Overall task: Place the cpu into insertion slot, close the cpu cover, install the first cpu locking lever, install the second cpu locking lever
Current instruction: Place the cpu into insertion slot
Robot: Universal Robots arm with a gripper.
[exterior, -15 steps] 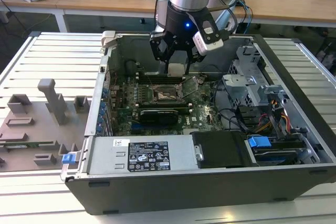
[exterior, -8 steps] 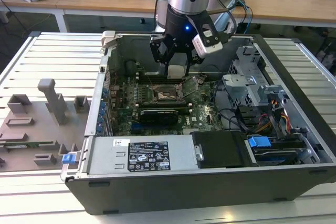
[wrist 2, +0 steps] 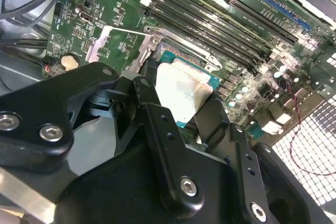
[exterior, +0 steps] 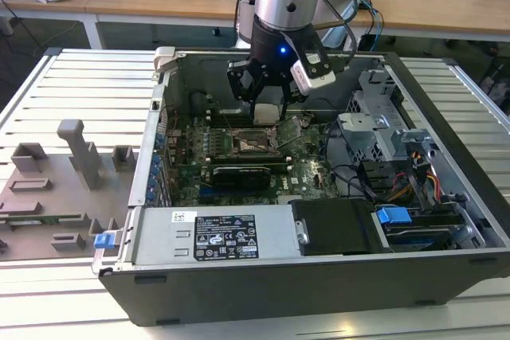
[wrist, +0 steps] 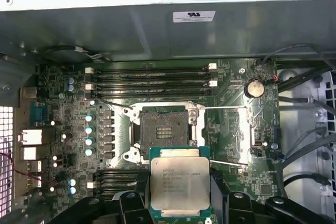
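My gripper (wrist: 180, 200) is shut on the cpu (wrist: 180, 182), a square chip with a silver top and green rim, pinched at two opposite edges by the black fingers (wrist: 131, 203). The second wrist view shows the cpu (wrist 2: 184, 90) held above the board, apart from it. The insertion slot (wrist: 164, 132) lies bare, its dark pin-grid recess showing, just beyond the chip's far edge. The cpu cover (wrist: 226, 135) is swung open beside the slot, a thin steel frame with a large window. In the exterior view the gripper (exterior: 267, 113) hangs inside the computer case over the slot (exterior: 253, 142).
Long memory slots (wrist: 152, 80) run along both sides of the socket. A black graphics card (exterior: 239, 173) lies nearer the case's front, with cables and a drive cage (exterior: 382, 125) at the exterior view's right. A grey fixture block (exterior: 80, 153) stands outside the case.
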